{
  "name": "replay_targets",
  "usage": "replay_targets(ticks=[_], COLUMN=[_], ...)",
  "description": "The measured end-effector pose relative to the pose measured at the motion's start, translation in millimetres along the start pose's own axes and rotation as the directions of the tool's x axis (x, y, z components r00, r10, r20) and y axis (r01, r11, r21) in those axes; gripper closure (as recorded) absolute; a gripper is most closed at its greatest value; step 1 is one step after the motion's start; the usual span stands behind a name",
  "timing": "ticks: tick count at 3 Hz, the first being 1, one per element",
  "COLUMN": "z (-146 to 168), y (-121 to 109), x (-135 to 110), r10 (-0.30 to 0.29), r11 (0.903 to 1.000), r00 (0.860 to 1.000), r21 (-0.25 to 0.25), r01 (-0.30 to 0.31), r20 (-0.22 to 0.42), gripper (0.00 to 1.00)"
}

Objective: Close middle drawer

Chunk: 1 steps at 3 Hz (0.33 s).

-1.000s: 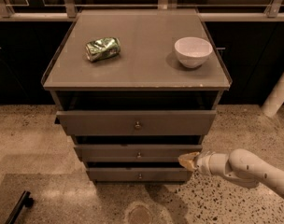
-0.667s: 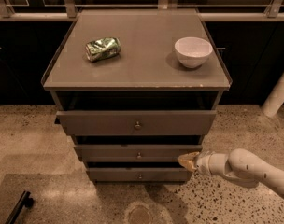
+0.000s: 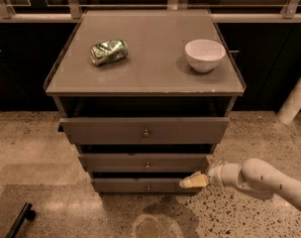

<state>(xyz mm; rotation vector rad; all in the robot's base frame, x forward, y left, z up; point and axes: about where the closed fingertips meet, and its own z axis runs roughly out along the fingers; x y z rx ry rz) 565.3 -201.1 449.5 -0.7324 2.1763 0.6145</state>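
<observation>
The grey-brown cabinet (image 3: 144, 78) has three drawers. The middle drawer (image 3: 116, 161) has a flat front with a small round knob (image 3: 147, 165) and stands a little way out, less far than the top drawer (image 3: 101, 130) above it. My gripper (image 3: 192, 181), with tan tips on a white arm (image 3: 259, 177) coming from the right, is low at the cabinet's right front. It sits just below the middle drawer's right end, in front of the bottom drawer (image 3: 125, 185).
A crushed green can (image 3: 109, 51) and a white bowl (image 3: 204, 54) stand on the cabinet top. A white post (image 3: 295, 103) is at the right. A dark bar (image 3: 19, 221) lies on the speckled floor at lower left.
My gripper has opened fully but has hardly moved. The drawers look unchanged.
</observation>
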Motion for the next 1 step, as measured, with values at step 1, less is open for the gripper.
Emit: replay_targets(ticks=[1], z=[0.0], y=[0.0], x=[0.0], r10=[0.000], r11=[1.0000], r00=[1.000], r21=[0.000], r01=[0.000], r20=[0.000], gripper=[0.00])
